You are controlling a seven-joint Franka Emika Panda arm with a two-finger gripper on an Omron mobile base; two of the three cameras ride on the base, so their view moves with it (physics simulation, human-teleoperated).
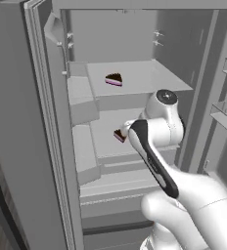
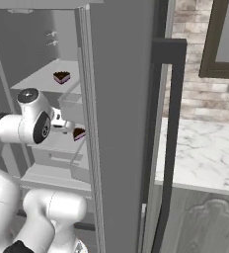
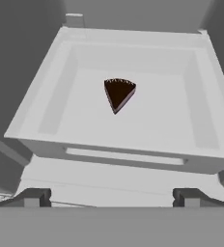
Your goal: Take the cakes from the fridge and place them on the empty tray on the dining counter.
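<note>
**Grey fridge open, both cakes on their shelves, jaws wide and empty**

Grey and tall, the fridge (image 1: 47, 146) stands with its doors swung wide, which is what lets the arm reach into the pale interior; the right door's edge fills the middle of the right base view, with a marble counter (image 2: 205, 148) and brick wall beyond it; neither the tray nor the dining counter can be placed from here. Inside, the upper shelf (image 1: 149, 78) carries one cake (image 1: 114, 79), lying flat and well back from the front lip; below it a shallow lower shelf (image 3: 46, 106) with raised sides holds the second cake (image 3: 119, 93), alone near the middle, point towards the camera, touching nothing but the floor beneath it. The white arm bends in from below so that the hand faces this lower shelf, most likely the first pick, being nearer and unobstructed. The gripper (image 3: 113, 197) hovers short of the shelf's front lip, its two fingertips (image 3: 34, 197) spread as wide as they go and holding nothing; the slice sits between their lines, well ahead, so the next move looks like a straight advance and descent.
</note>
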